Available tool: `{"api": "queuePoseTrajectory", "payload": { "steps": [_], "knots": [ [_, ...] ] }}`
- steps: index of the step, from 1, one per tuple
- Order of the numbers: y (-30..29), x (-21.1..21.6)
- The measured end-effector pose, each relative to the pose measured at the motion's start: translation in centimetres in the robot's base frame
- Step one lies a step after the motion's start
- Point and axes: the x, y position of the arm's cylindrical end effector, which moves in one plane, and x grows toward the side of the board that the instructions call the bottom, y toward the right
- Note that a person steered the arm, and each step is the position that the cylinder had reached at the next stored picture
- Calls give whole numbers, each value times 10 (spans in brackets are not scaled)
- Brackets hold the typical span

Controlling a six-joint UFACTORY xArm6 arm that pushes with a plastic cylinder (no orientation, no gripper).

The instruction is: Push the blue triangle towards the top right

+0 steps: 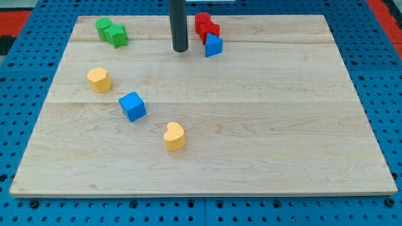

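Note:
The blue triangle (213, 46) lies near the top middle of the wooden board (251, 125), touching the lower right of the red blocks (206, 26). My tip (180, 49) stands on the board a short way to the triangle's left, apart from it. The dark rod rises straight up out of the view's top.
Two green blocks (112, 31) sit together at the top left. A yellow block (99, 79) lies at the left. A blue cube (132, 106) lies left of centre. A yellow heart-shaped block (174, 136) lies below centre. A blue pegboard (383, 75) surrounds the board.

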Motion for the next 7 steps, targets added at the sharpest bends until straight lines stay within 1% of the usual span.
{"api": "queuePoseTrajectory", "payload": {
  "steps": [3, 4, 5, 7],
  "knots": [
    [103, 12],
    [111, 9],
    [111, -7],
    [142, -12]
  ]
}}
